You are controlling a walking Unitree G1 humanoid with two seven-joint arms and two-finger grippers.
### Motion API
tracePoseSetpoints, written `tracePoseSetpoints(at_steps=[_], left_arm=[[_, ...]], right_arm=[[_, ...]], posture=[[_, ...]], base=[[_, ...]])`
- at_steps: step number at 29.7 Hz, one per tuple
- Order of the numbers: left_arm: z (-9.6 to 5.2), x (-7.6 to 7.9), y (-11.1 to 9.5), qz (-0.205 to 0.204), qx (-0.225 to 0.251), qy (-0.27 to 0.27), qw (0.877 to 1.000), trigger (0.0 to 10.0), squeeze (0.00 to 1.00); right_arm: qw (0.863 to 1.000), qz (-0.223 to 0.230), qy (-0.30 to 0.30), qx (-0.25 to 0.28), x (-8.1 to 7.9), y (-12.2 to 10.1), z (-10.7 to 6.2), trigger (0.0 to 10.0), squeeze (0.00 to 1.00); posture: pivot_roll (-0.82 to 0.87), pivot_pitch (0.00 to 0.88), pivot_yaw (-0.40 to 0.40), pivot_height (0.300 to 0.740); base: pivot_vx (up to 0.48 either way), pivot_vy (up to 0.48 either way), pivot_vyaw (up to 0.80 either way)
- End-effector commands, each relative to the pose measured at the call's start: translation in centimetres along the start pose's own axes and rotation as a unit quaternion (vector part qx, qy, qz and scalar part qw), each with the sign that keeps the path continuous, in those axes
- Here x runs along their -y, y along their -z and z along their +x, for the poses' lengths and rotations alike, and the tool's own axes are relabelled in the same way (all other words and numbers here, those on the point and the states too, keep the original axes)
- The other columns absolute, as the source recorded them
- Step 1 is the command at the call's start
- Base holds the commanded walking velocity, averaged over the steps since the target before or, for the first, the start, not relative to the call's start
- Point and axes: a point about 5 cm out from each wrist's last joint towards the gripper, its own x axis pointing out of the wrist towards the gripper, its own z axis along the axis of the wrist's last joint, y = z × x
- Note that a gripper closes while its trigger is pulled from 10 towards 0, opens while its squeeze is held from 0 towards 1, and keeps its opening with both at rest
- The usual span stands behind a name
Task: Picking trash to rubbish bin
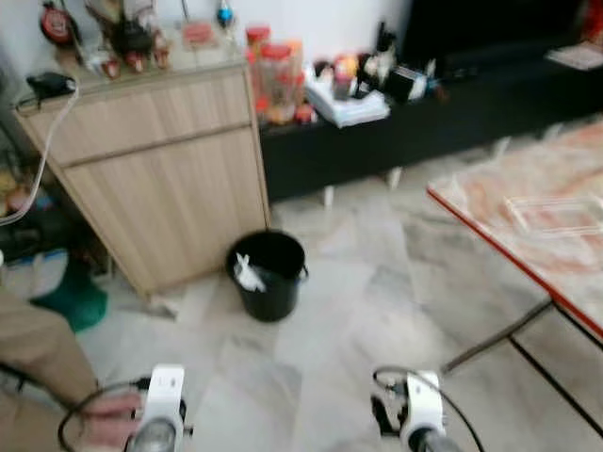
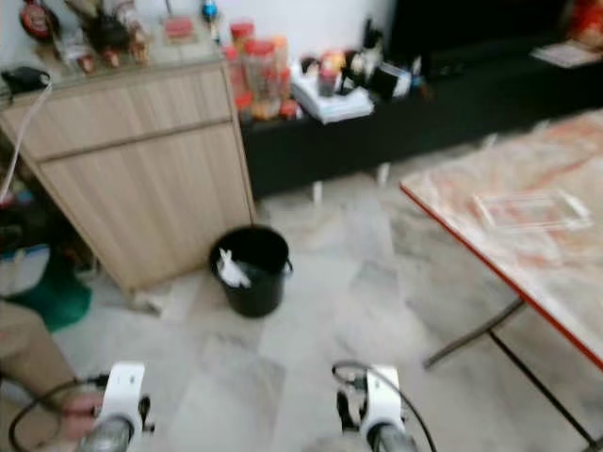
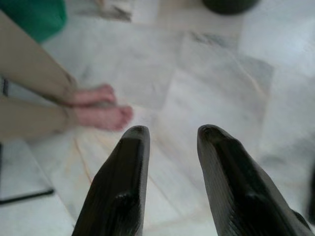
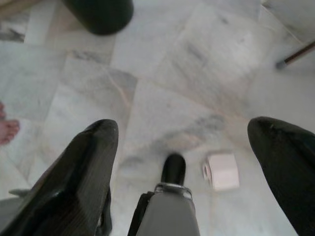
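A black rubbish bin stands on the marble floor beside a wooden cabinet, with a white scrap of trash inside it. In the right wrist view a small white paper roll lies on the floor, close to my own foot. My right gripper hangs above that spot, open wide and holding nothing. My left gripper is open over bare floor, with nothing between its fingers. The bin's base is farther ahead.
The wooden cabinet is at the left and a low black shelf full of items runs along the wall. A marble-topped table with a red edge and thin legs is at the right. A person's bare feet stand near my left arm.
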Motion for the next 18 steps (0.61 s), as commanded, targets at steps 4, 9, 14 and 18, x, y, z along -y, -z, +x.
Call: tracePoseSetpoints(at_steps=[4, 9, 14, 18], left_arm=[[-0.04, -0.07, 0.19, 0.000, -0.003, -0.002, 1.000, 10.0, 0.00], [-0.05, -0.02, 0.21, 0.000, -0.004, -0.001, 1.000, 10.0, 0.00], [-0.03, 0.04, 0.17, 0.005, -0.005, -0.001, 1.000, 10.0, 0.00], [-0.03, 0.06, 0.16, 0.006, -0.005, -0.001, 1.000, 10.0, 0.00]], right_arm=[[1.000, 0.001, -0.001, 0.001, -0.28, -0.09, 0.08, 10.0, 0.00], [1.000, 0.000, 0.001, 0.000, -0.21, 0.01, 0.04, 10.0, 0.00], [1.000, 0.000, 0.002, 0.000, -0.18, 0.04, 0.02, 10.0, 0.00], [1.000, -0.001, 0.004, 0.000, -0.16, 0.01, 0.03, 10.0, 0.00]], posture=[[-0.02, 0.057, -0.004, 0.740], [-0.03, 0.056, -0.003, 0.740], [-0.03, 0.056, -0.003, 0.740], [-0.03, 0.057, -0.004, 0.740]], base=[[-0.312, 0.000, 0.00], [-0.312, 0.000, 0.00], [-0.181, 0.000, 0.00], [0.000, 0.000, 0.00]])
